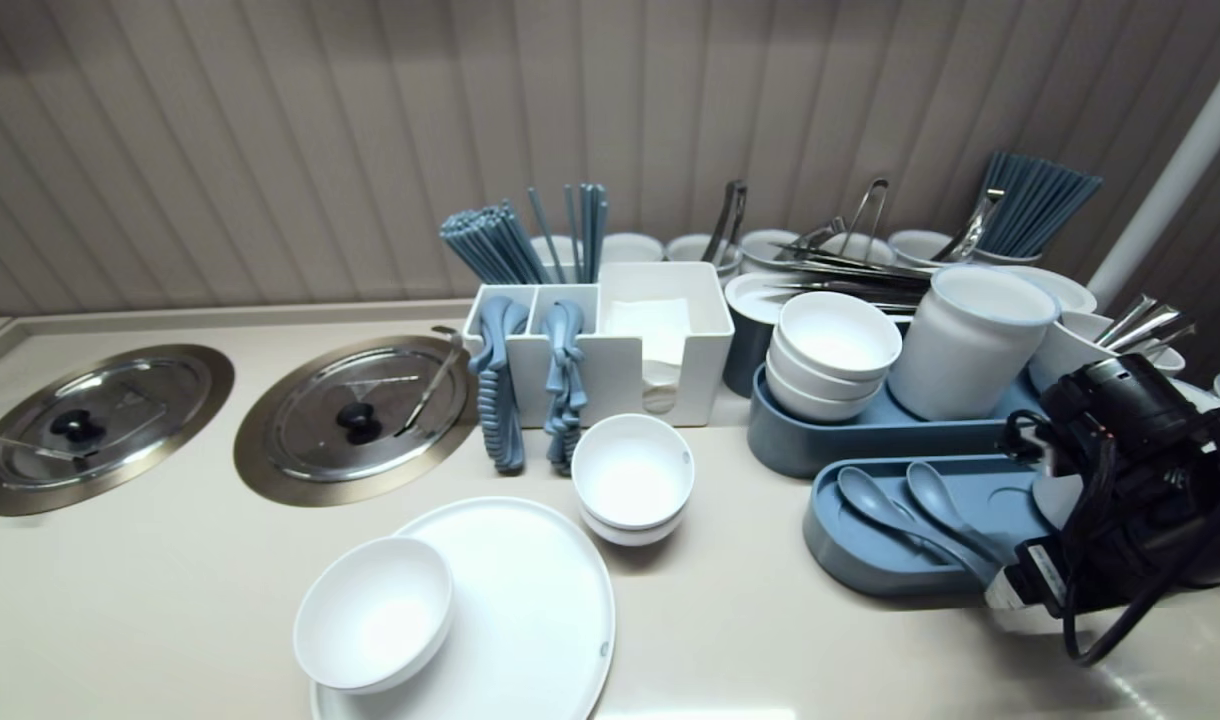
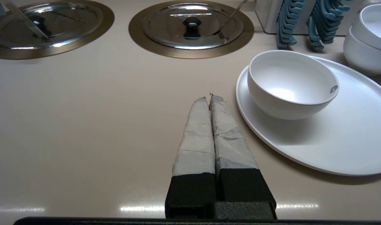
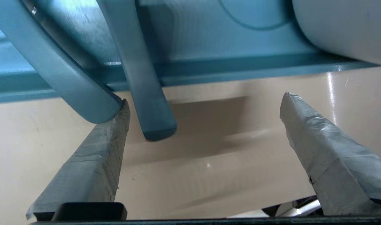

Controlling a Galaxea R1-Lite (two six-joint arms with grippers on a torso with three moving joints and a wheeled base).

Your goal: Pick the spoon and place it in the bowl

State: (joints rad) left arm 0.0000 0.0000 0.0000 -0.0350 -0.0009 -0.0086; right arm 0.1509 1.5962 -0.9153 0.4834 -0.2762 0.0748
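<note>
While my right gripper stands wide open with nothing in it, one finger touches the end of one spoon, and the handle of the other spoon pokes in between my fingers. Both lie in the blue tray, handles over its near rim. I judge neither is gripped yet. The two handles sit close together, which crowds me. Stacked bowls and a white jar stand behind. My left gripper is shut above the counter, beside the plate.

1. The spoons in the blue tray: smooth, matt plastic by the look.
2. Fingers of the right gripper at the tray's edge: wrapped in creased grey tape.
3. Counter under the tray: smooth, glossy.
</note>
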